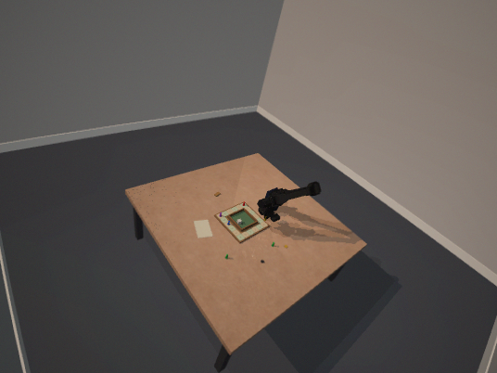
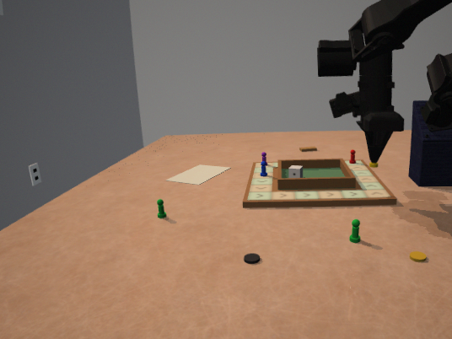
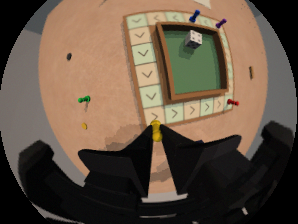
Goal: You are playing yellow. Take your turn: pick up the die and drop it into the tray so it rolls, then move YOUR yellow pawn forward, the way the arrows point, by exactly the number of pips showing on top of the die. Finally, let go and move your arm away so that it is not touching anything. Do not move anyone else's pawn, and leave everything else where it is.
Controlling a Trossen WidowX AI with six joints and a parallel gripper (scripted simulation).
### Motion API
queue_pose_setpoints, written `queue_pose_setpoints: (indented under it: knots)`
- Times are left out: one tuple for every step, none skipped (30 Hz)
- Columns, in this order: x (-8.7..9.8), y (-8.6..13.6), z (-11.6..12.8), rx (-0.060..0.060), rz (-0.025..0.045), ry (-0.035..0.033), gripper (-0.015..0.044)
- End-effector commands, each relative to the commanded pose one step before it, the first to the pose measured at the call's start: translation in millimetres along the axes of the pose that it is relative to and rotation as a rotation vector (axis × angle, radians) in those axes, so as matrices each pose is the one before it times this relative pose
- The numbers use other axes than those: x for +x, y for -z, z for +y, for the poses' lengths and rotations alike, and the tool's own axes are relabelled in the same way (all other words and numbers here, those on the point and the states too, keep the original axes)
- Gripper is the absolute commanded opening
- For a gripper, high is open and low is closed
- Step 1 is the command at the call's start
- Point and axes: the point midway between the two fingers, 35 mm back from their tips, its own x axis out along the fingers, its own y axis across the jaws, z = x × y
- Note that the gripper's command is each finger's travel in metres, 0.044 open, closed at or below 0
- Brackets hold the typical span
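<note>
My gripper (image 2: 373,162) (image 3: 156,127) is shut on the yellow pawn (image 3: 156,129), whose base (image 2: 373,164) shows below the fingertips. In the wrist view the pawn is at the outer edge of the board's corner square; its exact height is hard to tell. The board (image 2: 320,203) (image 3: 142,53) has arrowed squares around the tray (image 2: 316,183) (image 3: 200,94). The white die (image 2: 295,171) (image 3: 193,39) lies in the tray, towards the blue pawn's side. Its top face seems to show four pips.
A blue pawn (image 2: 263,169) (image 3: 195,16), a purple pawn (image 2: 264,158) (image 3: 221,23) and a red pawn (image 2: 352,157) (image 3: 233,102) stand on the board. Off it are two green pawns (image 2: 161,209) (image 2: 355,231), a black disc (image 2: 251,258), a yellow disc (image 2: 417,256) and a paper (image 2: 199,174).
</note>
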Motion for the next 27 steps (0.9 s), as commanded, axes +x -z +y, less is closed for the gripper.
queue_pose_setpoints:
  knots:
    - [5.42,10.25,-2.82,0.0057,0.00162,-0.00481,0.0000]
    - [0.00,0.00,0.00,0.0000,0.00000,0.00000,0.0000]
    - [0.54,-0.06,-0.04,0.0000,0.00000,0.00016,0.0000]
    - [1.00,-0.10,-0.07,0.0000,0.00000,0.00028,0.0000]
    - [1.47,-0.13,-0.10,0.0000,0.00000,0.00038,0.0000]
    - [1.98,-0.16,-0.12,0.0000,0.00000,0.00045,0.0000]
    - [2.52,-0.17,-0.12,0.0000,-0.00001,0.00047,0.0000]
    - [2.74,-0.14,-0.09,0.0000,-0.00002,0.00037,0.0000]
    - [2.90,-0.10,-0.06,0.0000,-0.00002,0.00023,0.0000]
    - [2.98,-0.05,-0.01,0.0000,-0.00002,0.00007,0.0000]
    - [3.00,0.01,0.03,0.0000,-0.00002,-0.00011,0.0000]
    - [3.00,0.07,0.07,0.0000,-0.00001,-0.00029,0.0000]
    - [2.99,0.14,0.12,0.0000,0.00001,-0.00048,0.0000]
    - [2.98,0.20,0.16,0.0000,0.00003,-0.00067,0.0000]
    - [2.94,0.26,0.20,0.0001,0.00006,-0.00085,0.0000]
    - [2.29,0.25,0.18,0.0001,0.00007,-0.00079,0.0000]
    - [1.38,0.17,0.12,0.0000,0.00005,-0.00054,0.0000]
    - [0.46,0.06,0.04,0.0000,0.00002,-0.00019,0.0000]
    - [0.00,0.00,0.00,0.0000,0.00000,0.00000,0.0000]
    - [0.00,0.00,0.00,0.0000,0.00000,0.00000,0.0000]
    - [0.00,0.00,0.00,0.0000,0.00000,0.00000,0.0000]
    - [0.25,-0.01,-0.01,0.0000,0.00001,0.00003,0.0000]
    - [0.52,-0.03,-0.02,0.0000,0.00001,0.00006,0.0000]
    - [0.72,-0.03,-0.02,0.0000,0.00001,0.00007,0.0000]
    - [0.94,-0.04,-0.03,0.0000,0.00002,0.00008,0.0000]
    - [1.17,-0.04,-0.03,0.0000,0.00002,0.00008,0.0000]
    - [1.41,-0.03,-0.02,0.0000,0.00002,0.00006,0.0000]
